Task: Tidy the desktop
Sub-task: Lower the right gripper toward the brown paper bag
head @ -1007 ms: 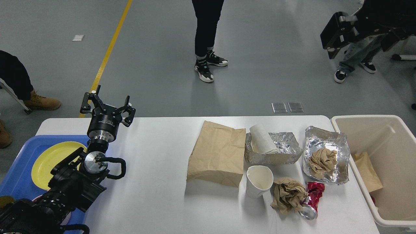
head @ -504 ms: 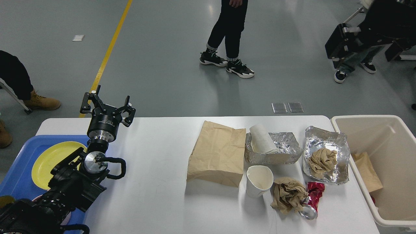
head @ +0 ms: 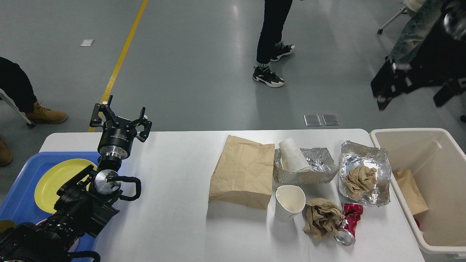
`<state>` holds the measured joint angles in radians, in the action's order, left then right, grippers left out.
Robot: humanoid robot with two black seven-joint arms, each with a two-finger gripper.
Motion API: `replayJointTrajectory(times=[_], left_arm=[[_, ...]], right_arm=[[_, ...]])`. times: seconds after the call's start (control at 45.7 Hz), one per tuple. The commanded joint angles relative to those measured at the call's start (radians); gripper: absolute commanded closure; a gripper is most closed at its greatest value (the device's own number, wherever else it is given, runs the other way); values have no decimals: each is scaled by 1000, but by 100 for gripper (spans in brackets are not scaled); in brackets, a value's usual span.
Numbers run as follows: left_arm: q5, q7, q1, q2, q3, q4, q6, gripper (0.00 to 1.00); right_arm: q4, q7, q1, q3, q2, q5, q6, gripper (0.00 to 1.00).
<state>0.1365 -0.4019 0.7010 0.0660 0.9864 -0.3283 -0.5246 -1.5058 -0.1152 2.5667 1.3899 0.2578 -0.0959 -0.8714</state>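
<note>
The white desktop carries litter on its right half: a flat brown paper bag, a white paper cup, a crumpled brown paper ball and a crushed red can. One foil tray holds a white paper roll; a second foil tray holds crumpled brown paper. My left gripper stands open and empty above the desktop's far left edge. At the upper right, above the floor, my right gripper is a dark blur.
A blue tray with a yellow plate lies at the left edge. A beige bin holding a brown paper bag stands at the right end. People stand on the floor beyond the table.
My right gripper has dropped lower at the upper right and is now blurred. The person beyond the table has walked to the right. My left arm and the litter have not moved.
</note>
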Motion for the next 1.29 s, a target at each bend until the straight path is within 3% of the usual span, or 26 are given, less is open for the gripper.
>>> replayJointTrajectory(times=[0.0,0.131,0.394,0.744,1.051,1.27], left_arm=[[0,0,0,0,0,0,0,4],[0,0,0,0,0,0,0,4],[0,0,0,0,0,0,0,4],[0,0,0,0,0,0,0,4],[0,0,0,0,0,0,0,4],[0,0,0,0,0,0,0,4]], right_arm=[[-140,0,-54,-32,-28,4,270,0],[-166,0,-152,-86,-63,13,397,0],[-129,0,-247,-242,-52,142,410,0],[208,-1,-666,-463,-58,340,437,0],[322,0,-835,-474,-95,297,483,0],[331,2,-908,-532,-143,64,496,0]])
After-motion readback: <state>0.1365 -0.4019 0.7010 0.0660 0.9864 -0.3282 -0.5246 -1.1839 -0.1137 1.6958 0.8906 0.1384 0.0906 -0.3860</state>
